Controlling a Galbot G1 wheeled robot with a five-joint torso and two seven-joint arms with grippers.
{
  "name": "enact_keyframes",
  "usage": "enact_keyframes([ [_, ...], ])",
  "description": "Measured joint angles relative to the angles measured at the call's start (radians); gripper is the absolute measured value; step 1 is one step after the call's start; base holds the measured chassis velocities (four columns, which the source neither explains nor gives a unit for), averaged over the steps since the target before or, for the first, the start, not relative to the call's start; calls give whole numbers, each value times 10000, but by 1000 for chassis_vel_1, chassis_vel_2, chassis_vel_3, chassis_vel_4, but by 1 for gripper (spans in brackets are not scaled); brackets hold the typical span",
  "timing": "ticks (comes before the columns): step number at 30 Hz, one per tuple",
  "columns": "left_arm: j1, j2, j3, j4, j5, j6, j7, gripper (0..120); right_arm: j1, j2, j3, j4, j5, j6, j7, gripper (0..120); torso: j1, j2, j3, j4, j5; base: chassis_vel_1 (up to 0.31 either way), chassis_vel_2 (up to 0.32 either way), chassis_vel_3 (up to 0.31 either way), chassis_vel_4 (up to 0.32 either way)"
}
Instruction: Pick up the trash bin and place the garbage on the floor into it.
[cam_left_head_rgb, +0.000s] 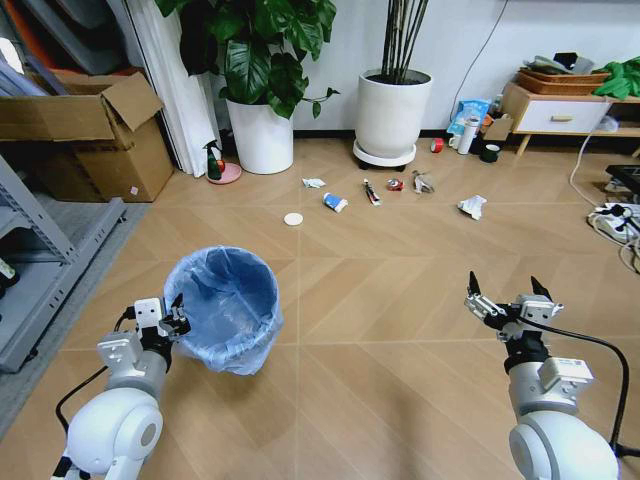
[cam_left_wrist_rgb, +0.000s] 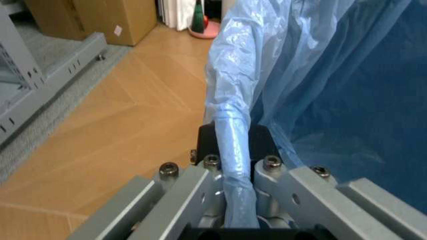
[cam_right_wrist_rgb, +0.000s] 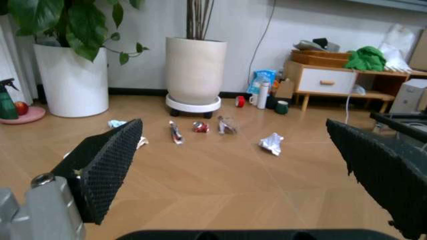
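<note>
The trash bin (cam_left_head_rgb: 222, 305), lined with a crinkly light-blue bag, stands on the floor (cam_left_head_rgb: 400, 300) at the near left. My left gripper (cam_left_head_rgb: 172, 320) is shut on its near-left rim; the left wrist view shows the rolled bag edge (cam_left_wrist_rgb: 235, 135) pinched between the jaws. Open and holding nothing, my right gripper (cam_left_head_rgb: 510, 300) hovers at the near right, its ribbed pads (cam_right_wrist_rgb: 107, 165) set wide apart. The garbage lies farther off: a white disc (cam_left_head_rgb: 293, 218), a blue-white cup (cam_left_head_rgb: 335, 202), a dark wrapper (cam_left_head_rgb: 371, 192), a red can (cam_left_head_rgb: 395, 184), foil (cam_left_head_rgb: 422, 182) and crumpled paper (cam_left_head_rgb: 472, 206).
Two white plant pots (cam_left_head_rgb: 262, 135) (cam_left_head_rgb: 392, 112) stand at the back wall. A cardboard box (cam_left_head_rgb: 95, 135) and a grey shelf frame (cam_left_head_rgb: 40, 270) line the left. A low cabinet (cam_left_head_rgb: 555, 112), an upright bottle (cam_left_head_rgb: 468, 135), a mug (cam_left_head_rgb: 490, 152) and a power strip with cables (cam_left_head_rgb: 612, 220) sit at the right.
</note>
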Motion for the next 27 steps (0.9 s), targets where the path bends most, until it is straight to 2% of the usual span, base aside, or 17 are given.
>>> enact_keyframes([
  [11,44,-36,68,-28,112,-107,92,0,-47,3,3,12,-17,21,-5,100,0,0,0,0,3,-88,234,87,-236],
  [27,51,-43,50,-61,121,-143,116,0,-42,60,-5,-31,-106,149,-72,100,0,-1,1,0,1,-195,252,203,-262],
])
